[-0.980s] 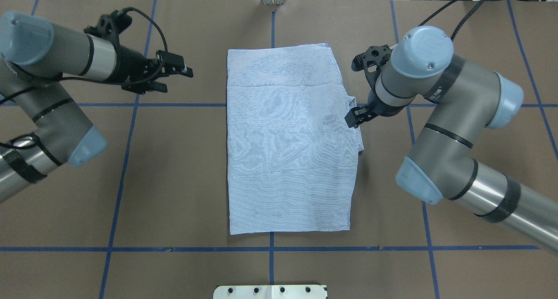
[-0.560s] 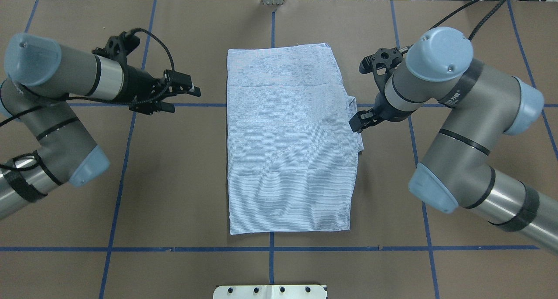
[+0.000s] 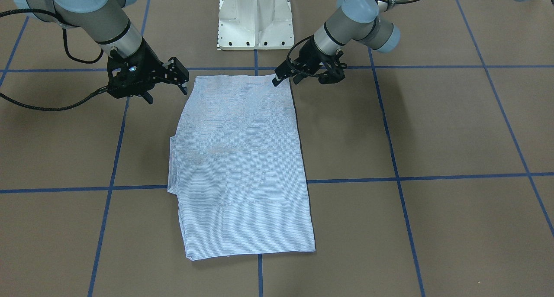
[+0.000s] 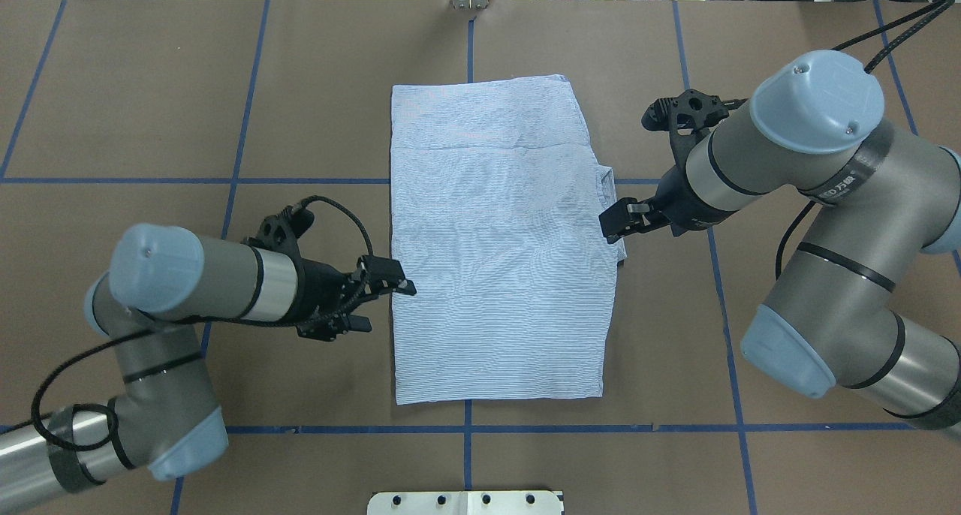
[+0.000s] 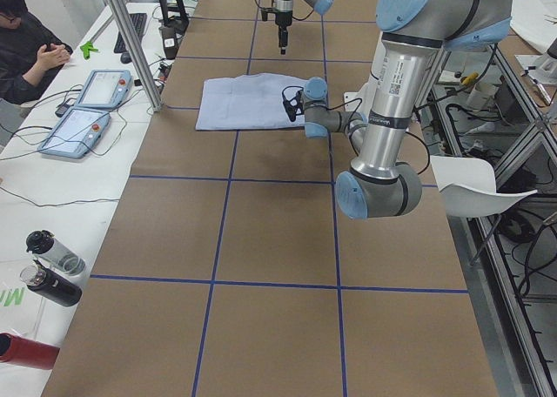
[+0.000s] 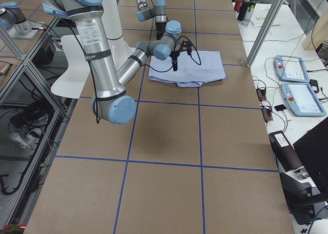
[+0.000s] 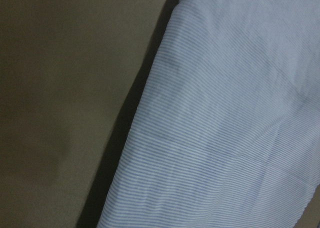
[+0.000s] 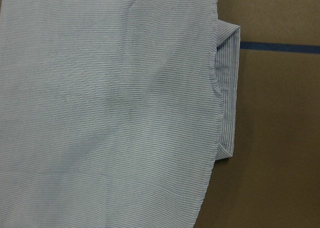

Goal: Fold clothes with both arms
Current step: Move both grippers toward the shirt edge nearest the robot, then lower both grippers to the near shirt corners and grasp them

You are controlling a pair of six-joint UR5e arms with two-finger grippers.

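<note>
Striped cotton, pale blue and white: the shirt (image 4: 499, 275) lies flat at the ctr of the counter (image 4: 300, 87), already folded to a tall narrow rectangle. Sleeves and collar are out of sight, prob tucked under. One small flap (image 4: 612, 200) pokes out past the right edge, about halfway along. In the right wrist view it reads as a doubled strip w/ its own crease; cuff or sleeve end, can't say which.

The left end effector (image 4: 379, 303) sits at the shirt's left edge, toward the near end, fingers spread. One tip is just over the cloth, the other over bare brown paper. That straddle looks deliberate, i.e. set to close on the edge layers. The left wrist view shows only edge and shadow, so contact can't be confirmed.

The right end effector (image 4: 617, 224) hangs at the right edge, over the flap. Its fingers are apart in the front-facing view, w/ nothing between them. Its wrist cam takes in a wide stretch of cloth, so it's prob not down yet.

Judgement: sides done; next is a lengthwise fold, near hem to far end. Both arms flank the long edges so the cloth lifts evenly. Risk: the flap slides out further, or layers separate if only the top ply gets pinched.
</note>
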